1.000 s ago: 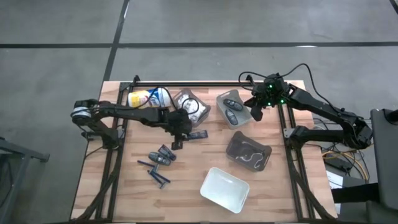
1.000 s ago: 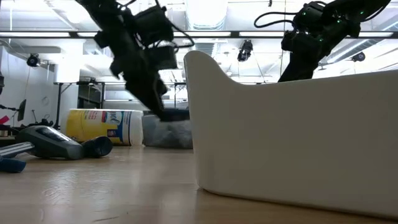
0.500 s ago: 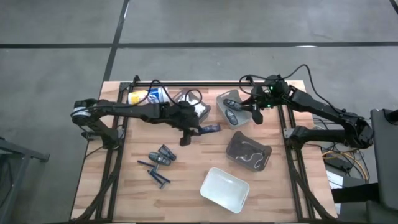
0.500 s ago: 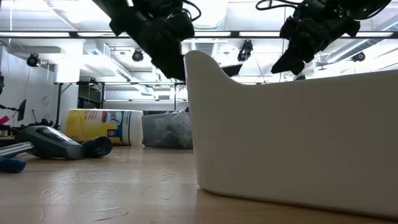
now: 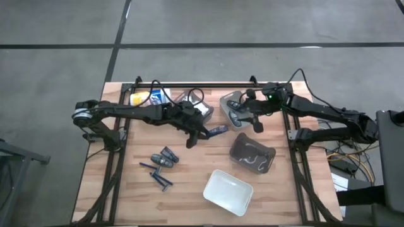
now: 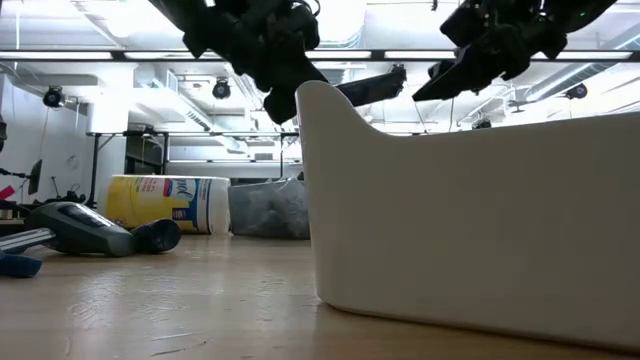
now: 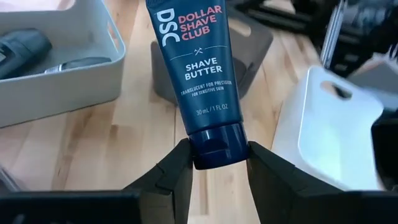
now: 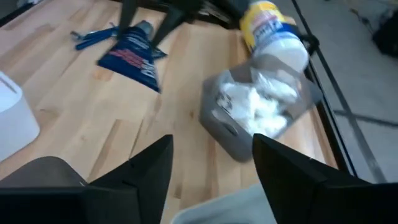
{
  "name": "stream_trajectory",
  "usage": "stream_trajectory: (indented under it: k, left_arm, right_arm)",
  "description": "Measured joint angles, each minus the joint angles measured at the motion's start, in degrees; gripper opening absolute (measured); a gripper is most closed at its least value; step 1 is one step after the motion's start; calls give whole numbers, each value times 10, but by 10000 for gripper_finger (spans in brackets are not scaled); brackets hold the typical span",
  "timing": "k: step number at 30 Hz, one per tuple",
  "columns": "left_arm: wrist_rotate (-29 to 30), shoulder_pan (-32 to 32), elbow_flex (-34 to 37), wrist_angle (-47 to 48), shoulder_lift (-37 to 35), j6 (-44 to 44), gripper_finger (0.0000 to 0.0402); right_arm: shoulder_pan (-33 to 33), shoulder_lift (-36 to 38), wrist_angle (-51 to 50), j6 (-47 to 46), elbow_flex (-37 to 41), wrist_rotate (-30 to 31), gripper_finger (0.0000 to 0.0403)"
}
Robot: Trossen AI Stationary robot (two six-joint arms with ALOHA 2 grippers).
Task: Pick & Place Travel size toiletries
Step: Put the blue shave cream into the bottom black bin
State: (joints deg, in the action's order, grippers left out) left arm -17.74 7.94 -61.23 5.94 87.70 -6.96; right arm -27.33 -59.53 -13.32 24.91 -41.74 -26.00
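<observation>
My left gripper is shut on a dark blue "Shave Butter" tube, held in the air over the middle of the table. My right gripper is open and hovers by the grey bin that holds dark oblong pieces. More toiletries lie on the wood to the near left: dark grey-blue pieces and thin blue sticks. White packets fill the clear bin. In the low view the tube shows above the white bin's rim. My left gripper pinches the tube's dark cap end between its two fingers. The fingers come slanting down from the table's left and lie along the tube. The tube is lifted clear and sticks out roughly level past the fingertips, toward the table's right.
A white bin sits near the table's near edge, a smoky bin to its far right. The large canister with a yellow label lies at the far left. Bare wood lies between the loose items and the bins.
My left gripper has risen from the table with the tube and moved toward the table's right; the tube is now lifted clear. My right gripper has swung toward the table's left, near the grey bin.
</observation>
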Motion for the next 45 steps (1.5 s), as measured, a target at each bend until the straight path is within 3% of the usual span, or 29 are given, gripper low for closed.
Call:
stream_trajectory:
  k: [9, 20, 24, 29, 39, 45]
  left_arm:
    - [0, 3, 0, -32, 0, -49, 133]
    - [-14, 3, 4, -107, 2, -52, 133]
    - [-22, 3, 5, -122, 2, -51, 133]
    - [-27, 2, 5, -130, 2, -46, 133]
    - [-29, 4, 6, -125, 3, -27, 134]
    - [-24, 5, 7, -125, 4, -17, 154]
  right_arm:
    - [64, -11, 19, 26, 0, 0, 239]
    - [92, -14, 91, 27, 1, 1, 199]
    - [92, -14, 109, 27, 1, -1, 178]
    - [92, -19, 125, 38, 1, -58, 142]
    - [95, -41, 141, 45, 1, -79, 24]
    - [95, -42, 124, 38, 1, -79, 10]
